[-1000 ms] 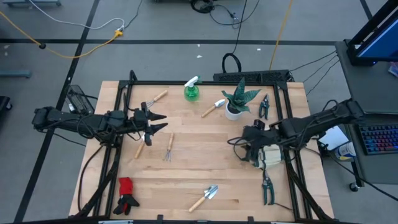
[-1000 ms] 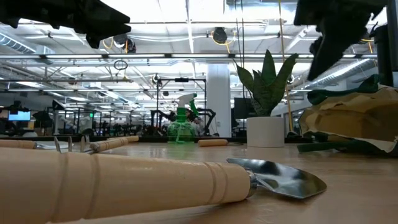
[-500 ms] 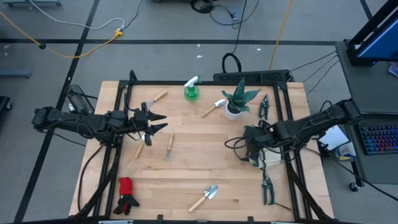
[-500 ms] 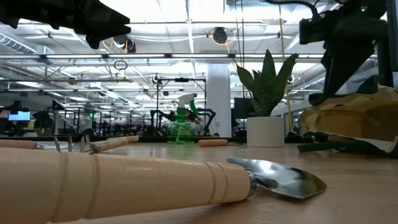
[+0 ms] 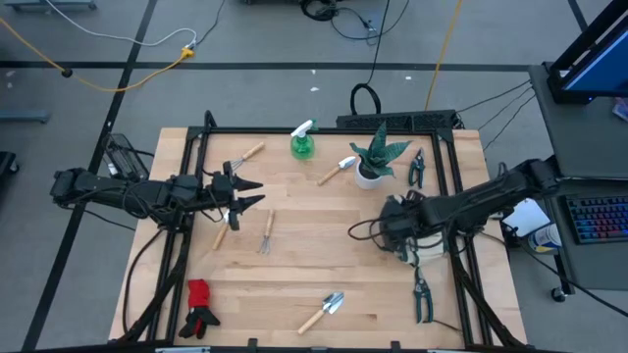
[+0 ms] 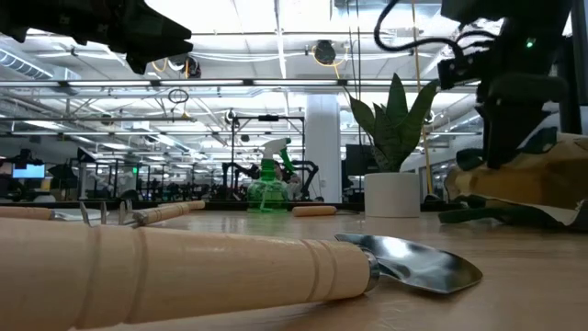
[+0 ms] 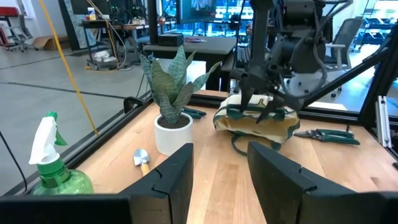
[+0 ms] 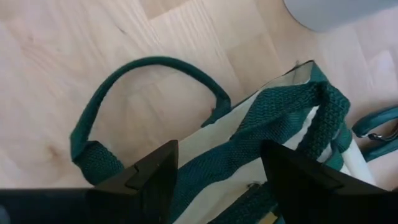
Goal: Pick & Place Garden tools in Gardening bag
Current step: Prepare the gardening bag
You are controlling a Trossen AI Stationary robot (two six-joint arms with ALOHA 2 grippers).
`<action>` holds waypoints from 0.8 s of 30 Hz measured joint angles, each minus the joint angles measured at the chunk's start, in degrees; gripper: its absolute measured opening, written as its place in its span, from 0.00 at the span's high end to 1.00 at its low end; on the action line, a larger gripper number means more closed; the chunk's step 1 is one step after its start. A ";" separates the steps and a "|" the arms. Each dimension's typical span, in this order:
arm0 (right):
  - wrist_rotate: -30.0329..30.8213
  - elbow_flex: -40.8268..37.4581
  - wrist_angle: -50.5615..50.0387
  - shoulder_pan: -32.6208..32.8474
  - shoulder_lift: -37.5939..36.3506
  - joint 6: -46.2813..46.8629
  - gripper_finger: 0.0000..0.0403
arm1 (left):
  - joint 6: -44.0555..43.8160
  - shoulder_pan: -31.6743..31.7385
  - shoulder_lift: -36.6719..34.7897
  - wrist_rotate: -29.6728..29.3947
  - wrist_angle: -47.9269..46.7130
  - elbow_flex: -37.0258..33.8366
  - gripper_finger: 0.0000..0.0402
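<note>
My right gripper (image 5: 396, 227) hangs low w/ fingers (image 8: 149, 180) spread wide, pointed down, wrist bent over, arm reaching in from the right edge. My left gripper (image 5: 247, 194) hovers level, fingers (image 7: 171, 180) parted, arm stretched in from the left.

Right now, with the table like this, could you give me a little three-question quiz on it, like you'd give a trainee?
1. True or false: the right gripper hangs open over the gardening bag.
2. Which thing stands closest to the potted plant? A) the gloves B) the small trowel C) the rake
3. Fill in: the left gripper is open and holds ____.

Key:
1. True. Its fingers are spread above the bag's green handle.
2. B. The small trowel lies just beside the pot; the gloves are at the near left corner.
3. Nothing.
</note>
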 joint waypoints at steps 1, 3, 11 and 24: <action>0.34 0.00 -0.26 0.00 0.75 -0.32 0.44 | 0.00 0.01 0.00 -0.01 0.01 0.00 0.61; 2.47 0.00 -1.47 0.00 2.35 -0.74 0.44 | 0.00 0.01 0.00 -0.01 0.00 0.00 0.61; 10.16 -0.02 -5.53 -0.04 8.15 0.29 0.60 | 0.01 0.00 0.00 0.00 0.00 0.00 0.61; 5.28 -0.03 -12.34 -1.92 10.78 9.98 0.98 | 0.03 0.02 0.00 -0.01 -0.04 0.00 0.61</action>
